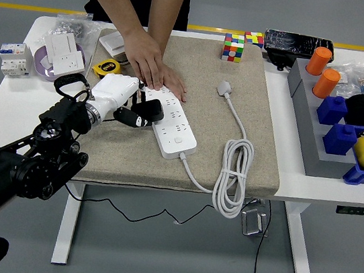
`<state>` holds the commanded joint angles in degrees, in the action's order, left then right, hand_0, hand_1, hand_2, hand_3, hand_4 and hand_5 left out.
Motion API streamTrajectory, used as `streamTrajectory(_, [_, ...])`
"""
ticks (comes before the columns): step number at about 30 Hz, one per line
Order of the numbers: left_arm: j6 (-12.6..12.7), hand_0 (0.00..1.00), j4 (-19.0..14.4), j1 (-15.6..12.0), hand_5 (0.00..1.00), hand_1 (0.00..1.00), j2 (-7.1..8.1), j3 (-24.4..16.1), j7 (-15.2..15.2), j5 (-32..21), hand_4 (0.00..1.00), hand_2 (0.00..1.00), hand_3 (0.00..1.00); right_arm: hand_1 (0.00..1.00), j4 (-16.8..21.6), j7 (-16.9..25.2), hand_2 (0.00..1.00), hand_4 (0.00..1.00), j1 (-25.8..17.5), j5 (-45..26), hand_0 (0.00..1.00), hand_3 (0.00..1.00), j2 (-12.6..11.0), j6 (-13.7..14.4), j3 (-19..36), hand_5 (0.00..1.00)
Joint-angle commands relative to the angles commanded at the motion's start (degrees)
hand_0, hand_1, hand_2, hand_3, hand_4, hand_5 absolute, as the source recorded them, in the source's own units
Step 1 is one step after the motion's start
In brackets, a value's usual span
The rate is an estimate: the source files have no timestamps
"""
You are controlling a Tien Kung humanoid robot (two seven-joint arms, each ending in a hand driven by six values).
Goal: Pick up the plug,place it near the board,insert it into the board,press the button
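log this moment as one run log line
left hand: shut on black plug | plug: at power strip left edge, not seated | person's hand: pressing strip's far end | right: out of view

No readable text anywhere here: the white power strip (170, 123) shows only blank sockets, the breaker (14, 58) at the table's left is too small to read, and the Rubik's cube (233, 47) carries only colours.

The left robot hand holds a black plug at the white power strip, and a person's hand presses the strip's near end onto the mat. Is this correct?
Not quite. The head view shows the person's hand pressing the far end of the white power strip, not the near end, where the cable leaves. The rest holds: the left robot hand holds the black plug at the strip.
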<state>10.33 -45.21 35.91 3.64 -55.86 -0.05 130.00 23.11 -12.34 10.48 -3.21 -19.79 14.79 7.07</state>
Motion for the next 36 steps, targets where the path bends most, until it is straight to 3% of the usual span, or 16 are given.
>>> streamTrajectory(36, [0.17,0.418,2.74,0.82,0.204,0.323,-0.75,0.3,-0.11,0.0,0.621,0.301,0.319,0.77,-0.03,0.05,0.737,0.998,0.08,-0.15,0.85,0.766,-0.21,-0.03,-0.27,0.98])
